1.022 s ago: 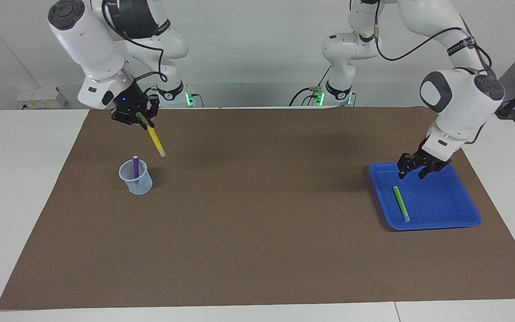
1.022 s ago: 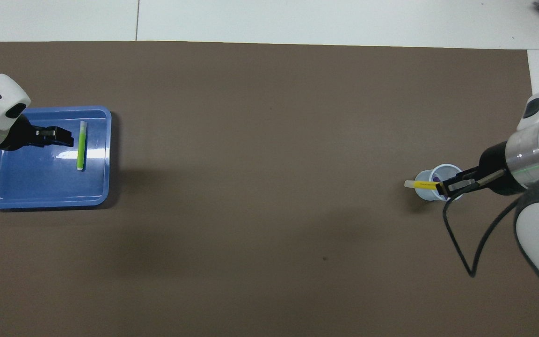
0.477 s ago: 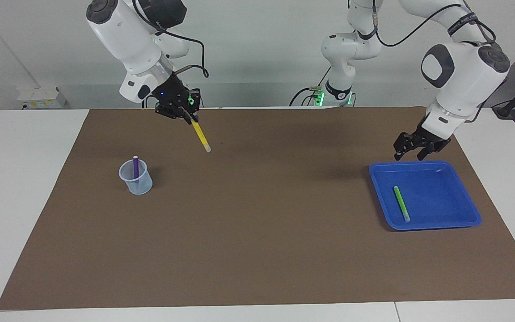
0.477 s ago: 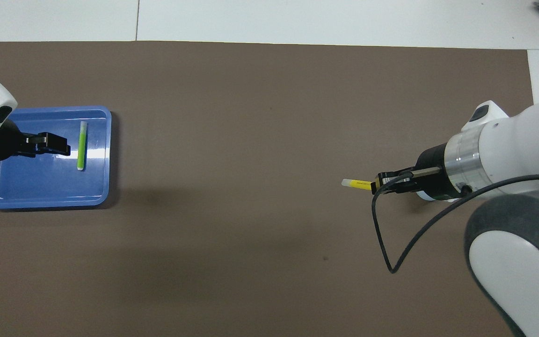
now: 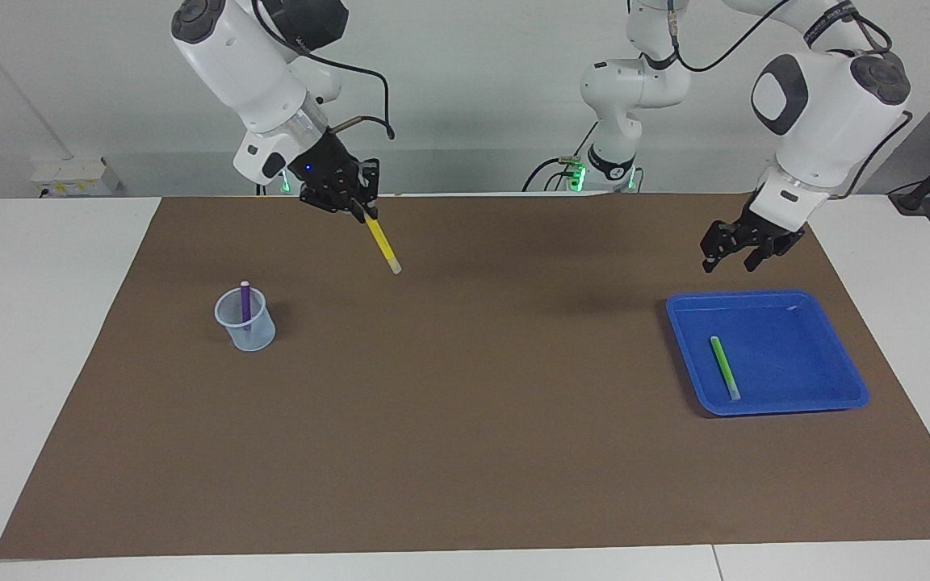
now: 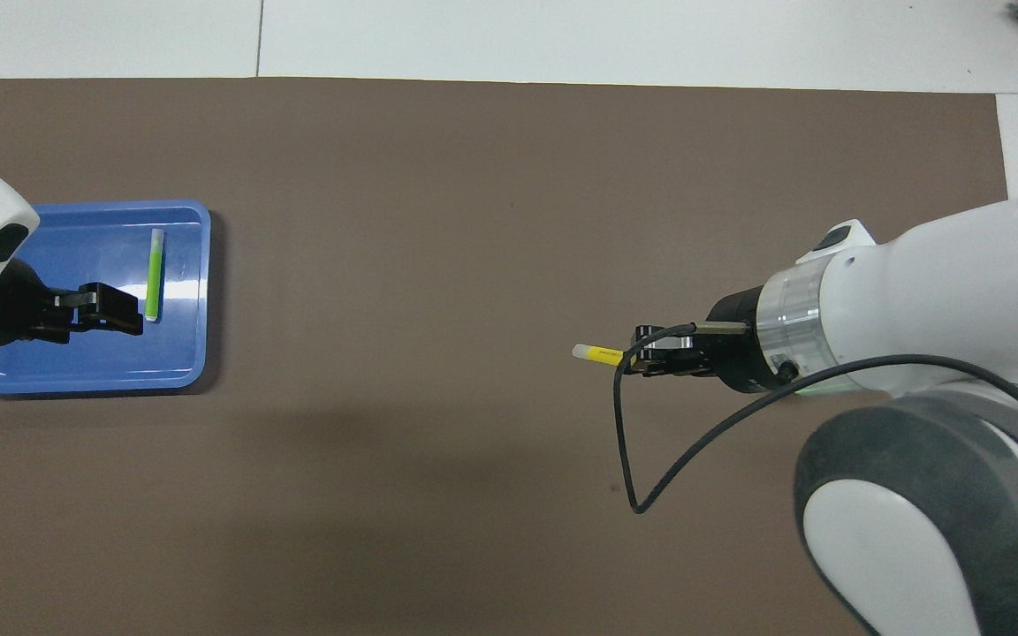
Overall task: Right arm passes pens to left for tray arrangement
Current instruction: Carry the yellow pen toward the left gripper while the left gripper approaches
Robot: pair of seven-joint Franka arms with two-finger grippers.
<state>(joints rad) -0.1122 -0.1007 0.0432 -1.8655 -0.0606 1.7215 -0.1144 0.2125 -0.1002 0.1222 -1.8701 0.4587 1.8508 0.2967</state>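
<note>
Gripping the yellow pen [image 5: 382, 243] by its upper end, the right gripper [image 5: 358, 211] is hanging in the air over the brown mat [image 5: 465, 420], its fingers clamped tight and the pen slanting down with its pale tip lowest. Over toward the left arm's end, the left gripper [image 5: 730, 257] is hovering with its fingers spread and nothing between them, above the mat by the blue tray [image 5: 824, 323]. Farther out, the purple pen [image 5: 245, 303] is standing in the translucent cup [image 5: 247, 331], and the green pen [image 5: 725, 367] is lying flat in the tray.
</note>
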